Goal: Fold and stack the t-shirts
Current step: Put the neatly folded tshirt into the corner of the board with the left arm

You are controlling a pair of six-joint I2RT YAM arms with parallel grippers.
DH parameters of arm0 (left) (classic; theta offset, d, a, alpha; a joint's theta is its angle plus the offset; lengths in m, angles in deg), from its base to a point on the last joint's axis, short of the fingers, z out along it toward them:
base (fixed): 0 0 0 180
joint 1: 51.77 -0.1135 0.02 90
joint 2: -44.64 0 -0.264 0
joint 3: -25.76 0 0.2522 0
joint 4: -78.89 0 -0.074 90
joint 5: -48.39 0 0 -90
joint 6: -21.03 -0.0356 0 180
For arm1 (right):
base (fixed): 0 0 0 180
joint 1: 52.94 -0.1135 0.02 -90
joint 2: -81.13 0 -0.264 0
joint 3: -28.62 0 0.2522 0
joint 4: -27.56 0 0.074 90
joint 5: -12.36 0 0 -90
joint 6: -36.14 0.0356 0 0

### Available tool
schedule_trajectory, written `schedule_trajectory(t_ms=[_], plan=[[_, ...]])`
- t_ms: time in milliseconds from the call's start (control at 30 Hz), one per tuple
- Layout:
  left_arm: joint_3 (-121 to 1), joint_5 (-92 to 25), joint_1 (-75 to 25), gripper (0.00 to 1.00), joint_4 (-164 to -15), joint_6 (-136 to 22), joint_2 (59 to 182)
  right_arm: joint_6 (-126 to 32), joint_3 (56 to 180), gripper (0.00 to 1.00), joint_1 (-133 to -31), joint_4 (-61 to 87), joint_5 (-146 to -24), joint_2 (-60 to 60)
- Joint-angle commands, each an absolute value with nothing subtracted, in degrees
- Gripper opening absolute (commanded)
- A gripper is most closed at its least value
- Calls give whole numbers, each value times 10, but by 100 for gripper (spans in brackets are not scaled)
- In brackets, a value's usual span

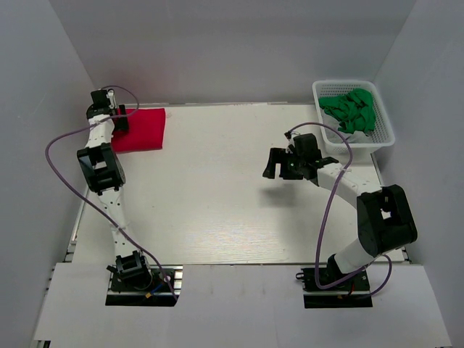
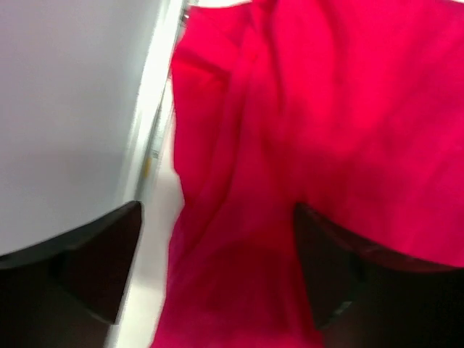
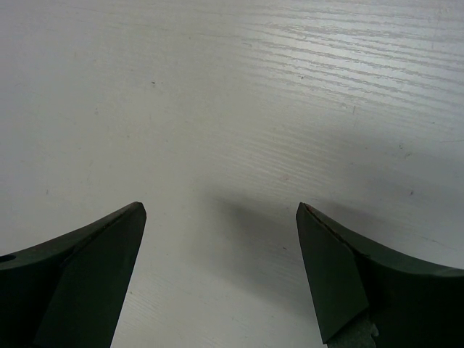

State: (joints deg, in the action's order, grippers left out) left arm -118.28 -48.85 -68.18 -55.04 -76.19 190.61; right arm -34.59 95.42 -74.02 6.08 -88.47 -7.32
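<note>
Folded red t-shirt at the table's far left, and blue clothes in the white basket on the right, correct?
Almost. The clothes in the white basket are green, not blue, as the top view shows. The red t-shirt is at the far left.

Far-L corner of table [image 1: 217, 203]: t-shirt [image 1: 145, 130], L gripper [image 1: 124, 116] over its L edge. Far-R: basket [image 1: 382, 129] w/ cloths [image 1: 351, 110] in it; R gripper [image 1: 275, 165] just L of basket, nearer.

No text, brand, number or sign can be read in any view; nothing legible is seen on the t-shirt [image 1: 145, 129] or the basket [image 1: 366, 144].
</note>
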Motion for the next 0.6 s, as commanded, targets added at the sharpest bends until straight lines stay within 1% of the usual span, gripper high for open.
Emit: schedule_trajectory(t_ms=[0,133,233,300,333,367,400,433,567], plan=[[-1219,-509,-685,100,-564,-758,1887,-351,961,90,-740,62,-900,-53],[-1219,-506,-685,100,-552,-725,1845,-351,960,90,-741,58,-919,-54],[-1182,-486,-685,100,-537,-699,1780,-341,933,90,-741,81,-939,-31],[-1127,-481,-678,100,-537,-682,1716,-327,918,90,-741,107,-944,-10],[-1102,-481,-671,100,-555,-675,1693,-321,885,90,-742,114,-949,10],[-1052,-473,-663,100,-568,-665,1673,-307,871,90,-741,150,-953,20],[-1028,-448,-663,100,-582,-649,1655,-305,849,90,-740,159,-958,39],[-1014,-394,-657,100,-590,-638,1640,-300,839,90,-741,167,-964,53],[-1006,-322,-613,100,-560,-573,1598,-272,763,90,-744,206,-994,111]])
